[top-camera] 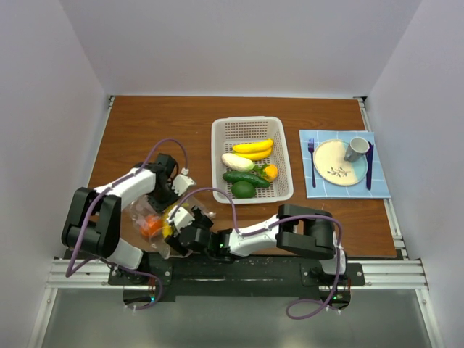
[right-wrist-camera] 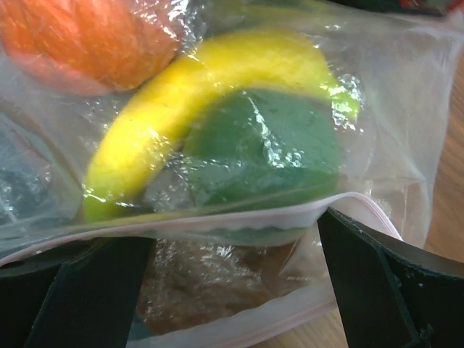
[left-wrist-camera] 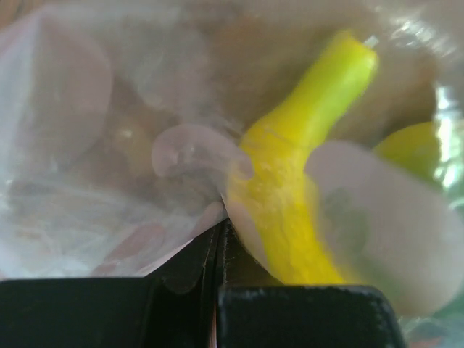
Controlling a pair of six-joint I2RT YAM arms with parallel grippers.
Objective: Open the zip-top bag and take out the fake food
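Top view: the zip-top bag [top-camera: 139, 212] is sitting at the near left of the surface [top-camera: 145, 130], between both arms, left of the basket [top-camera: 217, 156].

Left wrist: the left jaws are clamping the bag's film, with a yellow piece [left-wrist-camera: 290, 203] behind it.

Right wrist: the right jaws are gaping wide, straddling the pink zip strip [right-wrist-camera: 217, 217]; the banana [right-wrist-camera: 167, 94], green round [right-wrist-camera: 261, 145] and tomato [right-wrist-camera: 80, 36] are lying inside the bag.

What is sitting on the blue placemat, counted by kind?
fork: 1
plate: 1
mug: 1
knife: 1
Total: 4
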